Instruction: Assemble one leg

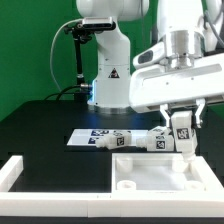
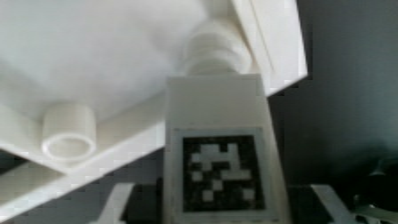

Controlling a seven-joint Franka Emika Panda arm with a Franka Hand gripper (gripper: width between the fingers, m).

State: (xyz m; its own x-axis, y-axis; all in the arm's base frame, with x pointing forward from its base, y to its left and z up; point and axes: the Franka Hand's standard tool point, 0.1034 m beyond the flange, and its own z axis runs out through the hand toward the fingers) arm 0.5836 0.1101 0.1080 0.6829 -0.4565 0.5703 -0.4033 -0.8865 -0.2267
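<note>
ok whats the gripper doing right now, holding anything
gripper: closed on the leg, holding it upright over the white tabletop

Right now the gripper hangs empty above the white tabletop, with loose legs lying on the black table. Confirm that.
Not empty: the gripper is shut on a tagged leg, as the wrist view shows most plainly. The rest stands: it hangs above the white tabletop, with loose legs lying on the black table.
</note>
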